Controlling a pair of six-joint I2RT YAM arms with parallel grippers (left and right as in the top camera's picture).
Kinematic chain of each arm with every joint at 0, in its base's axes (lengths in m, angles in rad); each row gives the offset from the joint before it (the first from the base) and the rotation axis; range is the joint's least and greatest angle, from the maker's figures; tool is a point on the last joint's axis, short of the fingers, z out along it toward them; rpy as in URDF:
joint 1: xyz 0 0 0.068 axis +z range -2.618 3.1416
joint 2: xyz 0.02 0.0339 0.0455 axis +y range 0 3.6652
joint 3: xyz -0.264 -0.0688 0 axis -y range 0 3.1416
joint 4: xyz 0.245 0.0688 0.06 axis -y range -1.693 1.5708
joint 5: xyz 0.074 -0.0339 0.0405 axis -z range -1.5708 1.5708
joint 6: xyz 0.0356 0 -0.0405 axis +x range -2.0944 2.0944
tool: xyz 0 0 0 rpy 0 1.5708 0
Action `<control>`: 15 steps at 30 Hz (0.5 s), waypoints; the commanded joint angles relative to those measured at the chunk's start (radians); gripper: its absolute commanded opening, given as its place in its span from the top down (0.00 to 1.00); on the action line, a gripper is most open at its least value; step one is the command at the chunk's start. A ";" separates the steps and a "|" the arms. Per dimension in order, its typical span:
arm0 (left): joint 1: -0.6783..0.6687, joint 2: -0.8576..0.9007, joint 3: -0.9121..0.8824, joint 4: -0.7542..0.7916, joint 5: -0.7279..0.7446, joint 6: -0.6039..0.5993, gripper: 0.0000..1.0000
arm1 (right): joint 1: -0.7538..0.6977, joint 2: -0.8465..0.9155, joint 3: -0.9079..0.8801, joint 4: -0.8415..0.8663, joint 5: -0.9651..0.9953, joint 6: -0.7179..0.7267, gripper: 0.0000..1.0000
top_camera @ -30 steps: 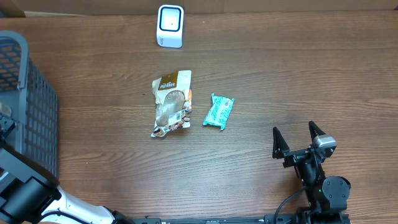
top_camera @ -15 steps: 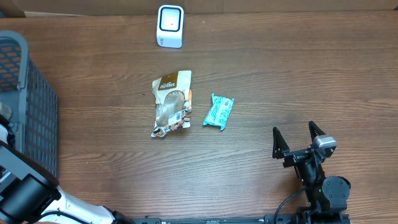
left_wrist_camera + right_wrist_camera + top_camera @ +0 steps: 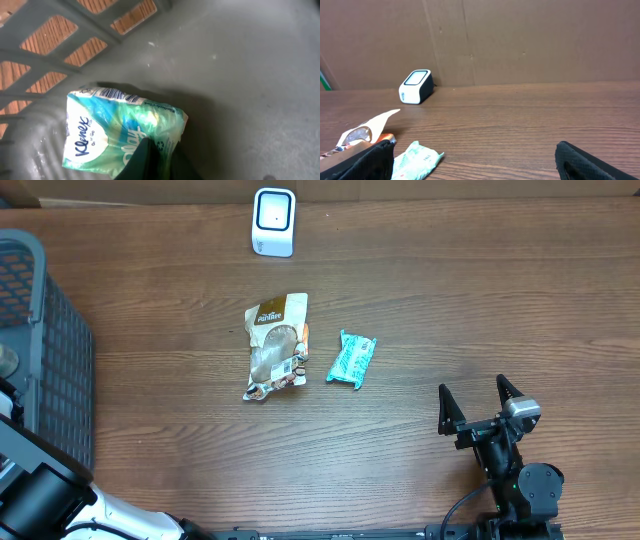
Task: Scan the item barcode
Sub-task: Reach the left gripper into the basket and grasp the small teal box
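Our left hand (image 3: pixel 146 146) is down inside the grey basket (image 3: pixel 60 25), its fingers drawn together into one dark mass. The tip meets the lower edge of the tissue pack (image 3: pixel 122 132). We cannot tell whether any wrapper is caught between the fingers. The pack lies on the basket floor close to the latticed wall, and its barcode (image 3: pixel 112 93) shows along the upper edge.

Only the left wrist view shows the pack. From overhead, the basket (image 3: pixel 45 350) sits at the left edge of the desk (image 3: pixel 480 300), and its wall and our left arm (image 3: pixel 35 490) hide part of what is inside.

The scanner (image 3: pixel 273 221) stands at the far edge of the desk, well apart from the basket. Nearer to us than the scanner, near the middle of the desk, lie a brown snack pouch (image 3: pixel 275 345) and, just beside it, a teal packet (image 3: pixel 351 358).

Our right hand (image 3: pixel 478 408) hovers near the near right corner with its fingers spread wide and nothing between them. Its own camera looks low across the desk at the scanner's screen side and a cardboard wall (image 3: pixel 520 40) behind it.
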 commanded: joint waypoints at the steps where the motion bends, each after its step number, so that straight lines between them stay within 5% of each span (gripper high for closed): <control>1: 0.000 0.017 -0.035 -0.040 0.079 0.002 0.96 | -0.003 -0.007 -0.010 0.004 0.005 0.001 0.00; 15: -0.009 -0.407 0.308 -0.161 0.534 -0.054 0.96 | -0.003 -0.007 -0.010 0.004 0.005 0.001 0.00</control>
